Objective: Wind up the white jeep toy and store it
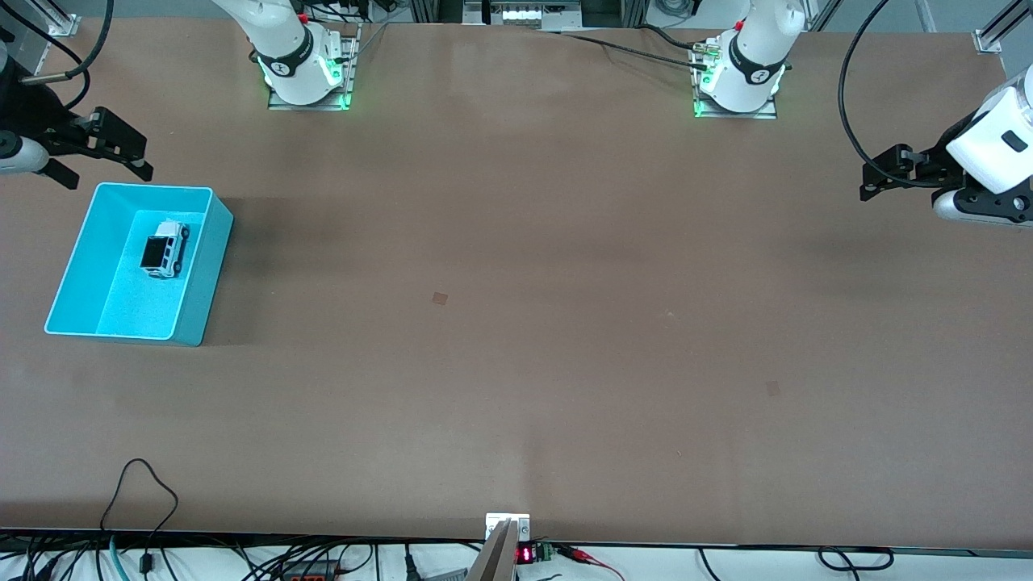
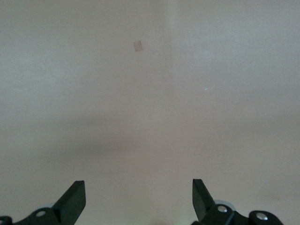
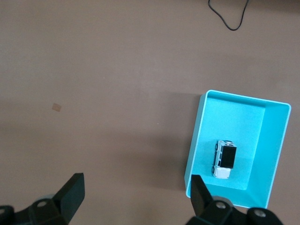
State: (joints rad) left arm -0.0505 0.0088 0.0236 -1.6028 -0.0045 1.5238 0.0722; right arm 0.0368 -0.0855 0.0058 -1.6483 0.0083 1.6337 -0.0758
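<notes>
The jeep (image 1: 166, 249) sits upright on its wheels inside the bin (image 1: 81, 250), on the bin's floor, in the half farther from the front camera and free of all four walls. It is a small boxy car of hard white plastic with a black ribbed roof and dark windows; the right wrist view shows it the same way (image 3: 223, 158), well inside the bin (image 3: 276, 140). The bin is a smooth turquoise plastic box, open-topped, with thin sloping walls and rounded corners, and it stands on the desk (image 1: 516, 323), a flat matte brown sheet, toward the right arm's end.

The right hand (image 1: 101, 157) hangs in the air just off the bin's edge that lies farthest from the front camera, its black fingers spread apart and holding nothing. The left hand (image 1: 884, 173) waits over the bare desk at the left arm's end, well apart from the bin, fingers likewise apart and empty.

Judging by how things lie, the toy looks stored, though whether it is wound cannot be told. The risks from here seem slight. If the right hand moved low across the bin it could catch a thin wall and slide or tip the light box. A wound toy on a slick floor might also roll into a wall.
</notes>
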